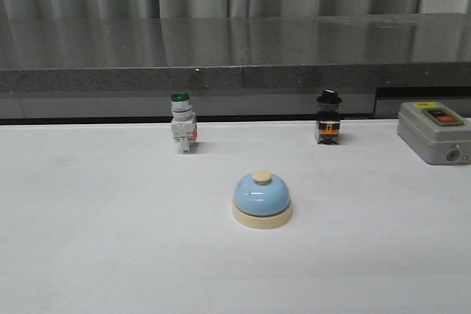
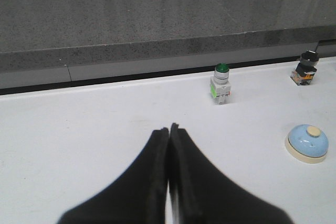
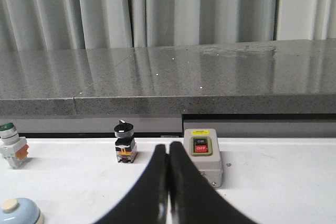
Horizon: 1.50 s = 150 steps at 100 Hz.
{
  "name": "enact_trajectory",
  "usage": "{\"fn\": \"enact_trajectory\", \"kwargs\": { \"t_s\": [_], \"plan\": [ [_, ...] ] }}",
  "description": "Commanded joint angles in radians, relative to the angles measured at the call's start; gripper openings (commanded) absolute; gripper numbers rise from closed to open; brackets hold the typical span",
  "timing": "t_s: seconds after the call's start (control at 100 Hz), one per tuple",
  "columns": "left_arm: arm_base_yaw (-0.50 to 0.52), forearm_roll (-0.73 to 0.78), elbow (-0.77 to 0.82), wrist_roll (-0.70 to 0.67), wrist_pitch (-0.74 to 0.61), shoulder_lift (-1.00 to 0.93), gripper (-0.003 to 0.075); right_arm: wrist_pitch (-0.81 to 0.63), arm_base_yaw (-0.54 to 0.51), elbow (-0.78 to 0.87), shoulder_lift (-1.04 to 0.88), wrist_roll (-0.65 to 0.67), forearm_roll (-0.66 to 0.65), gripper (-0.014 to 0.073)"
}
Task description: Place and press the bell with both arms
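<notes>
Right now the bell (image 1: 262, 198) sits upright on the white table (image 1: 96, 240), near the middle, with nothing touching it. Behind it, near the table's back edge, stand a green-topped switch (image 1: 182, 123) on the left and a black-topped switch (image 1: 328, 118) on the right. A gray on-off box (image 1: 433, 131) rests at the far right. The left gripper (image 2: 169, 129) has its fingers pressed together, holding nothing. The right gripper (image 3: 168, 149) is pressed together too, and it holds nothing.
</notes>
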Motion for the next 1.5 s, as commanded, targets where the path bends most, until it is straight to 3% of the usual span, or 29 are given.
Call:
{"fn": "enact_trajectory", "kwargs": {
  "t_s": [0.0,0.44,0.62,0.85,1.06,1.49],
  "plan": [
    [0.002,-0.018,-0.028,0.001,-0.073,0.007,-0.002,-0.074,-0.006,-0.015,-0.015,-0.008,-0.013,-0.006],
    [0.002,-0.018,-0.023,0.001,-0.079,0.007,-0.002,-0.074,-0.006,-0.015,-0.015,-0.008,-0.013,-0.006],
    [0.002,0.037,0.017,-0.001,-0.175,0.007,-0.002,-0.074,-0.006,-0.015,-0.015,-0.008,-0.013,-0.006],
    [0.002,0.272,0.139,-0.24,-0.347,-0.018,-0.002,-0.074,-0.006,-0.015,-0.015,-0.008,-0.013,-0.006],
    [0.002,0.276,0.291,-0.242,-0.495,-0.121,-0.002,-0.074,-0.006,-0.015,-0.015,-0.008,-0.013,-0.006],
    [0.002,0.233,0.478,-0.242,-0.522,-0.317,-0.002,-0.074,-0.006,-0.015,-0.015,-0.008,-0.013,-0.006]
  ]
}}
